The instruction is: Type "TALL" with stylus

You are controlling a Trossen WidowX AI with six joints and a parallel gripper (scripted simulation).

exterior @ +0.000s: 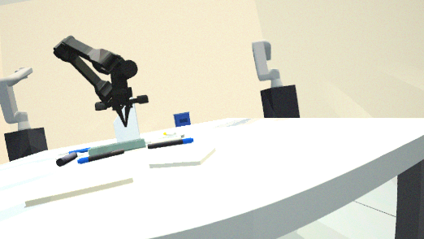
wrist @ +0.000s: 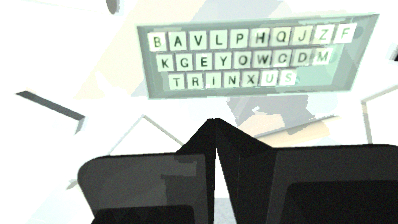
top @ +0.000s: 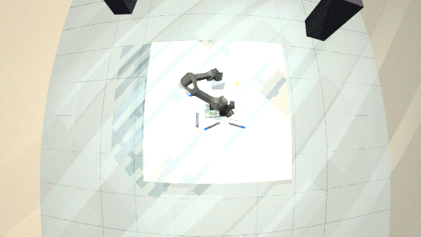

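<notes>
The keyboard is a shallow green tray with rows of white letter keys. In the wrist view T and A are at the left and L is in the top row. My gripper is shut with nothing between its fingertips. It hangs above the desk, and the fingertips show below the keyboard's lower rim in the wrist view. Two dark pens with blue ends lie by the keyboard, one at left and one at right. I cannot tell which one is the stylus.
A thick dark cylinder lies left of the keyboard. A pale upright panel and a small blue box stand behind. Flat pale slabs lie in front. A thin dark bar shows left in the wrist view.
</notes>
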